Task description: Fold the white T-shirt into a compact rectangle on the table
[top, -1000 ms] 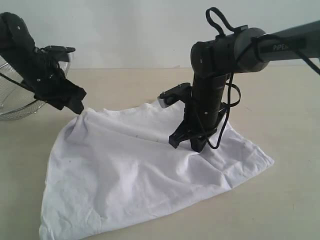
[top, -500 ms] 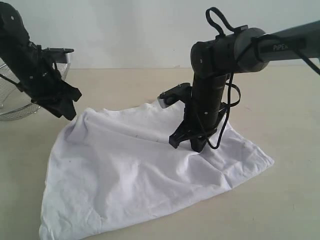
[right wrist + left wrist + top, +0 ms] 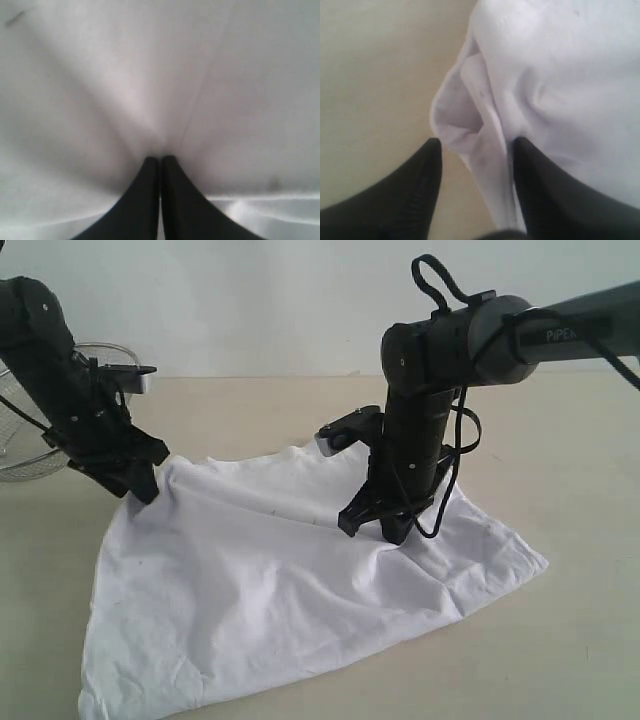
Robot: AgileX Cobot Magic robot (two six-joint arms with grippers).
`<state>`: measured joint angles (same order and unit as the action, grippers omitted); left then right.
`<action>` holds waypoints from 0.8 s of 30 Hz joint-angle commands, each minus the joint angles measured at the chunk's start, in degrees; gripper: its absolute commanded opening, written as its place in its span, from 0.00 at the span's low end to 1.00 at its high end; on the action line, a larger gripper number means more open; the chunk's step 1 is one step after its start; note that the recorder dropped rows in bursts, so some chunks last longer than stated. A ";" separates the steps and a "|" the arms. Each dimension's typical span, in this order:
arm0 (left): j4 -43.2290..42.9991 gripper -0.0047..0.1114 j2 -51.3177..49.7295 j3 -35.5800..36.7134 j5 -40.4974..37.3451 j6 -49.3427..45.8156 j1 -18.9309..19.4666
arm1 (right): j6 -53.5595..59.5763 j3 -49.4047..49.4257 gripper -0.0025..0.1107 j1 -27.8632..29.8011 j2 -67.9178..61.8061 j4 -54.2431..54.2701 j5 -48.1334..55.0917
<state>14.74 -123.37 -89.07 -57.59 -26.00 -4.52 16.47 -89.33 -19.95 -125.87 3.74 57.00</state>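
A wire basket [image 3: 25,455] sits far left on the table [image 3: 570,640]. Next, the left gripper [image 3: 143,488] has its 2 fingers apart around a corner edge of the white T-shirt [image 3: 270,580], which lies spread on the table. The right gripper [image 3: 378,528] presses its 2 fingers, tight together, on the shirt's middle.

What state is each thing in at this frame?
Soft white cotton T-shirt: rumpled, layers doubled, lying on pale beige table.
Left gripper: open, jaws straddling the shirt's edge.
Right gripper: shut, tips on the shirt.
Round wire-mesh metal basket: upright, clear of the shirt.
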 commanded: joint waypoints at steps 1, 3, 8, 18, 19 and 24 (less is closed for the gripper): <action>-2.61 0.41 1.49 -0.24 0.90 1.63 -0.03 | 0.48 1.55 0.02 0.11 -2.65 0.87 1.20; -3.87 0.41 1.35 -0.24 1.85 3.17 -0.03 | 0.48 1.55 0.02 0.11 -2.65 0.87 1.20; -0.14 0.35 -0.13 -0.24 3.70 2.37 -0.14 | 0.48 1.55 0.02 0.11 -2.65 0.87 1.20; 0.86 0.08 -0.93 -0.24 6.16 1.88 -0.03 | 0.38 1.55 0.02 0.11 -2.65 0.87 1.29; 0.27 0.08 -0.93 -0.24 6.03 3.14 -0.03 | 0.38 1.55 0.02 0.11 -2.65 0.87 1.31; -4.39 0.08 -0.93 -0.24 4.97 7.42 -0.03 | 0.38 1.55 0.02 0.11 -2.65 0.87 1.07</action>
<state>13.17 -124.40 -89.07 -52.22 -21.24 -4.52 16.47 -89.33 -19.95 -125.87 3.74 57.00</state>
